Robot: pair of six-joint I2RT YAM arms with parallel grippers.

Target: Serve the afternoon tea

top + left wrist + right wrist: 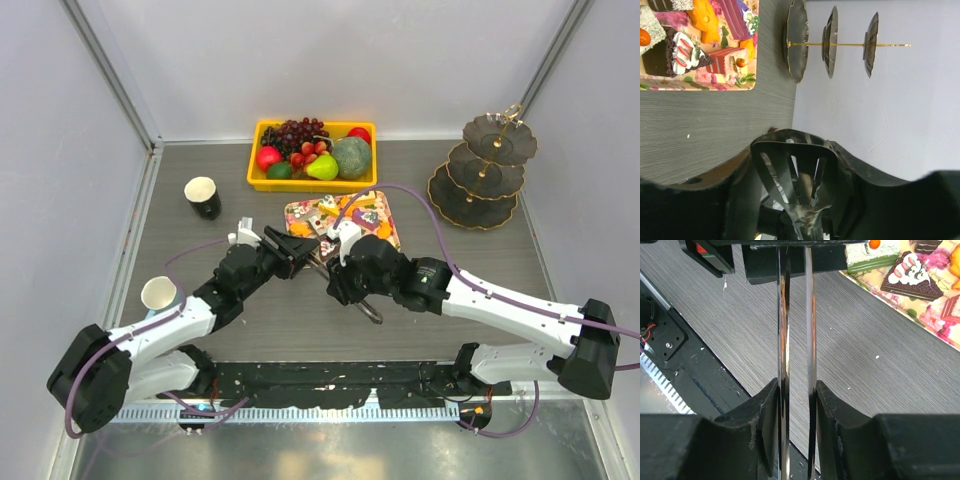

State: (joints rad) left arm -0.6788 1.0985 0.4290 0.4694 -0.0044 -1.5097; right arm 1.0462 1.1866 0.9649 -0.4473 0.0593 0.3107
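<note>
At the far left of the bench [205, 160], the light-blue cup [160, 293] stands upright just beside the left arm. The black cup [203, 197] stands upright farther back, apart from it. The left end effector [288, 250] sits near the middle of the bench, just short of the floral tray's [700, 85] near-left corner. Its fingers are opening around a pair of metal tongs, whose slotted head fills the gap between them in the left wrist view. Behind it, against the back wall, a yellow crate [258, 150] holds grapes, a pear, apples and a melon. The tray lies in front of that crate and carries the orange pastries [707, 20] and the multicoloured cake pieces [725, 57], all resting on it. The right end effector [796, 395] is at the tray's near edge, close to the left one. Its fingers are narrowed onto the same metal tongs [784, 340], pressing the two blades from either side, with a slim gap between the blades. The tongs' tips point toward the left arm, and their back end sticks out behind the fingers in the overhead view. At the far right, the dark gold-rimmed three-tier stand [485, 170] is upright, well apart from the tray.
</note>
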